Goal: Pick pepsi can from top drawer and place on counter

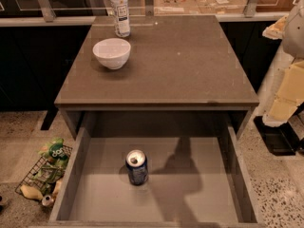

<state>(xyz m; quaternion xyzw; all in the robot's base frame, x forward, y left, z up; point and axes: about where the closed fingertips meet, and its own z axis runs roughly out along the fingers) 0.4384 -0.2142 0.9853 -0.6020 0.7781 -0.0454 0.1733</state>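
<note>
While the pepsi can (137, 167) stands upright left of centre in the top drawer (199, 194), the gripper (278, 136) hangs beyond the drawer's right wall, well to the can's right; it is open

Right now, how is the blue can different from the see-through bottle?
The pepsi can is short and dark blue; the bottle is tall and clear with a white label. The can sits in the open top drawer; the bottle stands on the counter, behind the white bowl. Both stand upright. The gripper hangs off to the right, touching neither.
</note>
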